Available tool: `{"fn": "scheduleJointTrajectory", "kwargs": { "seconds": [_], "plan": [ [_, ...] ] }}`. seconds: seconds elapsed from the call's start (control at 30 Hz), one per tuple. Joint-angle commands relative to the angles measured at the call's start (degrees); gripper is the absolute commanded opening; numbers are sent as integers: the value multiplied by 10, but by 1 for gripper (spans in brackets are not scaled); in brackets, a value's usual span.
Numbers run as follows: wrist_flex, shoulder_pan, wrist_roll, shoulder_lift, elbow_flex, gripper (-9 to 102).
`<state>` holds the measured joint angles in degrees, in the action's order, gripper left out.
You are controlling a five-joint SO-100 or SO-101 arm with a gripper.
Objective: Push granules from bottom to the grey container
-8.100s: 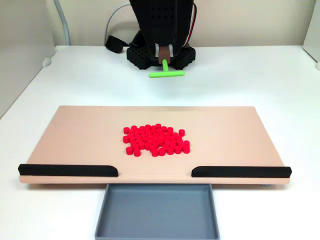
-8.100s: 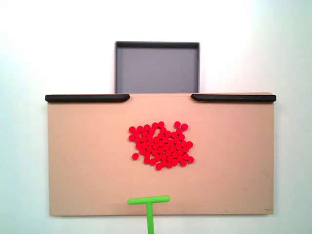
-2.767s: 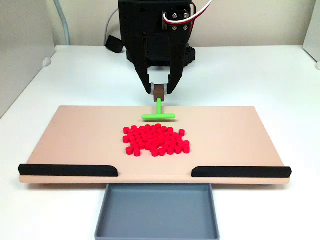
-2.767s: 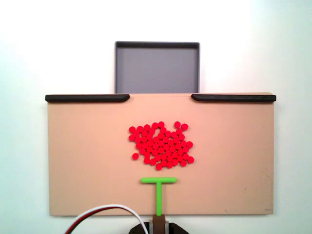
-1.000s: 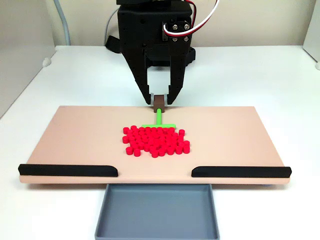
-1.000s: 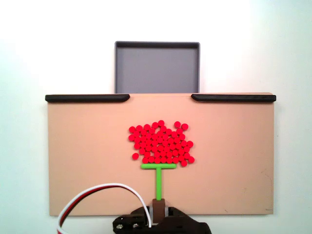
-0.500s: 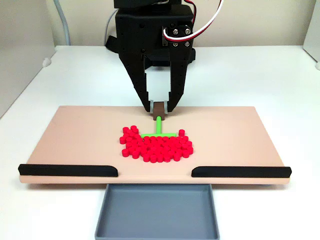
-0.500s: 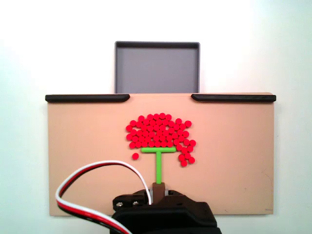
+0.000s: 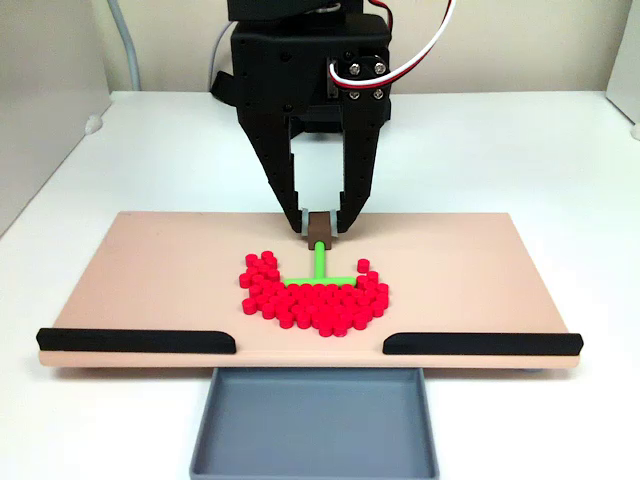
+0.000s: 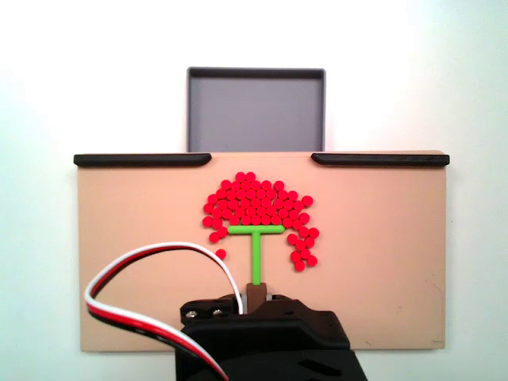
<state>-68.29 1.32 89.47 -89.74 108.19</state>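
In a fixed view that faces the arm, the black arm reaches down from 12 o'clock with its claw [image 9: 321, 226] pointing straight down over the far part of the beige board [image 9: 150, 270]. The two black fingers [image 9: 285, 190] are clamped on a small brown block [image 9: 320, 225] that carries the green T-shaped tool [image 9: 318, 270], stem upright in the picture and crossbar toward 6 o'clock. The granules [image 9: 315, 300] are heaped against and around the crossbar, near the board's middle. Two black strips [image 9: 135, 341] line the near edge, with a gap between them at 6 o'clock, and the grey container [image 9: 315, 425] sits on the white bench [image 9: 520, 150] just below that gap.

In a fixed view from above, the claw [image 10: 255, 292] enters from 6 o'clock, red, white and black wires [image 10: 135, 274] looping at 8 o'clock. The T-shaped tool [image 10: 255, 246] points toward 12 o'clock, with most granules [image 10: 254, 198] banked beyond its crossbar and a few strays at 4 and 7 o'clock of it. The grey container [image 10: 255, 111] lies at 12 o'clock beyond the gap between the strips [image 10: 141, 159].
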Motion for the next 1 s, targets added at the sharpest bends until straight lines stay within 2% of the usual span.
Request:
{"fn": "scheduleJointTrajectory", "kwargs": {
  "seconds": [0.0,0.2,0.63,0.97],
  "plan": [
    [0,-6,-1,-4,-9,0],
    [-10,-9,-5,-35,-13,0],
    [-89,-13,4,-117,-87,0],
    [-234,-14,5,-220,-71,0]
  ]
}}
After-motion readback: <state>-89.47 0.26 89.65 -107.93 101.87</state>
